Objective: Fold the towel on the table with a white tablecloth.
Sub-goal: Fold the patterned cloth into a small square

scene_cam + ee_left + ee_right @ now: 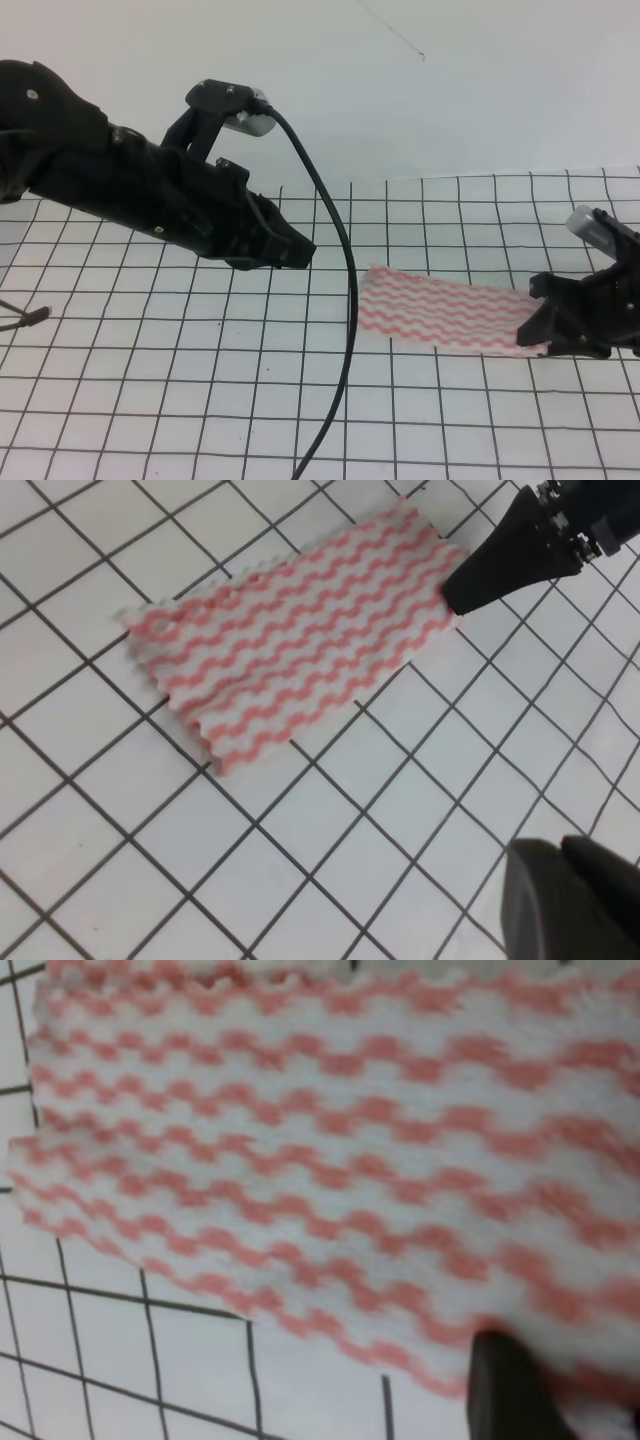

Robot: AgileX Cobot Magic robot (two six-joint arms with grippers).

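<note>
White tablecloth (200, 370) printed with a thin black square grid covers the table (120, 420), and a plain white wall (450, 90) rises behind it. At the tip of the right gripper (532, 333) lies the towel (440, 312), white with red-pink wavy stripes, spread flat and stretching away from that gripper toward the middle of the cloth. The right gripper's dark fingertips sit at the towel's near short edge, touching it; the wrist view shows one finger against the fabric, but whether the jaws are pinched on it cannot be told. The left gripper (300, 250) hangs above the grid, apart from the towel's far end, its jaws apparently together. A black cable (340, 330) droops from that arm.
</note>
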